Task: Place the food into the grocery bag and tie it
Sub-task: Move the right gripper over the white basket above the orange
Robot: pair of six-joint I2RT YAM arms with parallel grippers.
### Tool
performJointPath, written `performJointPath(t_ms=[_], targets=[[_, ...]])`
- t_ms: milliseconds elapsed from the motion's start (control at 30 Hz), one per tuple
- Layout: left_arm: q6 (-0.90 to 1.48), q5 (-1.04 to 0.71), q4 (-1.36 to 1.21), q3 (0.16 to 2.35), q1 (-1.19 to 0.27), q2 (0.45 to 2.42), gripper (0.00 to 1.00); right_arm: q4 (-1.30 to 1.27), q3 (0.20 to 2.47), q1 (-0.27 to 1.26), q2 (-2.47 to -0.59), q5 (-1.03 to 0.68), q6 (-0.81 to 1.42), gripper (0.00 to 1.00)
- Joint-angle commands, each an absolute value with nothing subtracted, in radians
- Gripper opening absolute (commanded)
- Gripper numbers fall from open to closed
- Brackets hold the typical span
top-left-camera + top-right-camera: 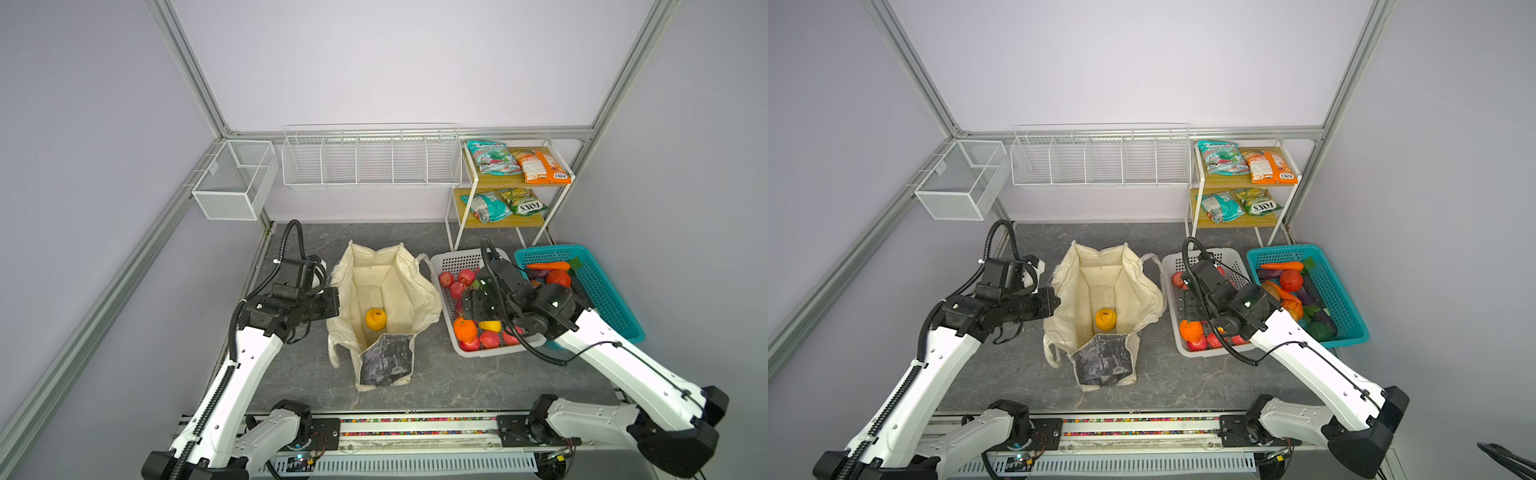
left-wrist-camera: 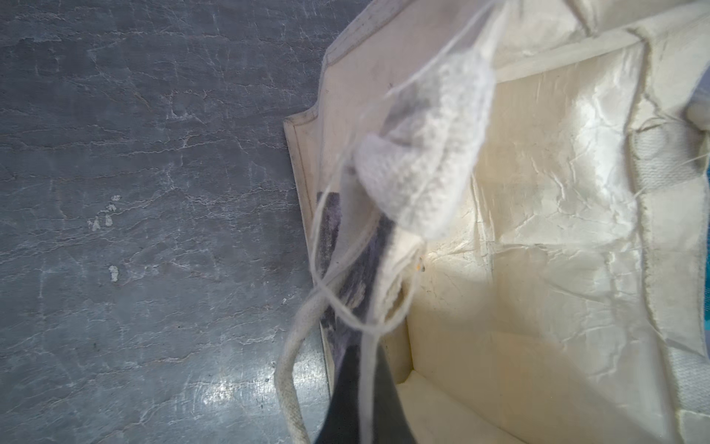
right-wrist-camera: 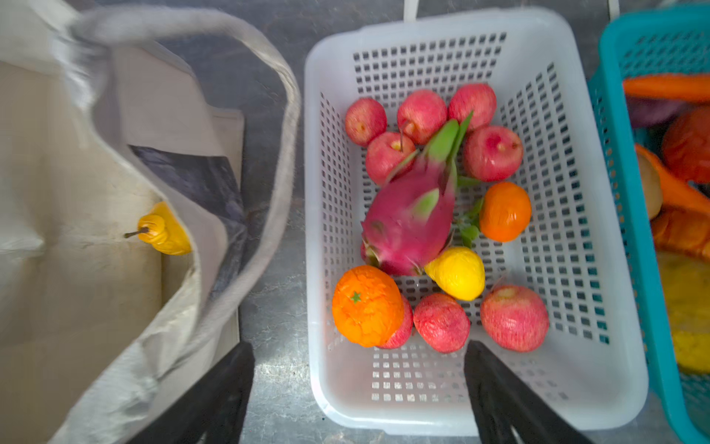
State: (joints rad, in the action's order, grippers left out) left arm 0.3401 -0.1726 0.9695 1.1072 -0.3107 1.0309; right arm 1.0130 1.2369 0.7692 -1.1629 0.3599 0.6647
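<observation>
Jaws on the left gripper are clamping fully shut on the 9 o'clock rim of the cream canvas tote with the dark marbled side panel, and that tote is standing open in the middle of the grey marbled tabletop. Down on the tote's floor, one bumpy yellow-orange fruit is lying on its own.

Over at the tote's 3 o'clock, the right gripper is hovering above the white perforated plastic basket, fingers spreading wide and holding nothing at all.

Inside that basket, the pink dragon fruit with green tips is lying across the middle. The large orange is sitting just beside its blunt end, and the small yellow pear-like fruit is nestling against it too. Red apples and a smaller orange are crowding around them.

At the white basket's 3 o'clock, the teal plastic basket is sitting just beside it, holding vegetables.

Up at the tote's 1 o'clock and well apart, the orange snack packet is lying on the top tier of the white-framed wooden shelf.
</observation>
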Motion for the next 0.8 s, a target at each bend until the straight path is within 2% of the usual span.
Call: performJointPath(t_ms=[0,467,767], targets=[[0.341,-0.161,1.006,1.102,-0.318,1.032,0.0,1.01,1.166,0.751,-1.14,0.278,0.791,0.88],[0.343,-0.158,1.004,1.08,-0.318,1.017,0.0,0.846,1.01,0.674,-1.213,0.133,0.912,0.89],[0.341,-0.163,1.001,1.077,-0.318,1.015,0.0,0.776,0.966,0.639,-1.27,0.103,0.934,0.89]])
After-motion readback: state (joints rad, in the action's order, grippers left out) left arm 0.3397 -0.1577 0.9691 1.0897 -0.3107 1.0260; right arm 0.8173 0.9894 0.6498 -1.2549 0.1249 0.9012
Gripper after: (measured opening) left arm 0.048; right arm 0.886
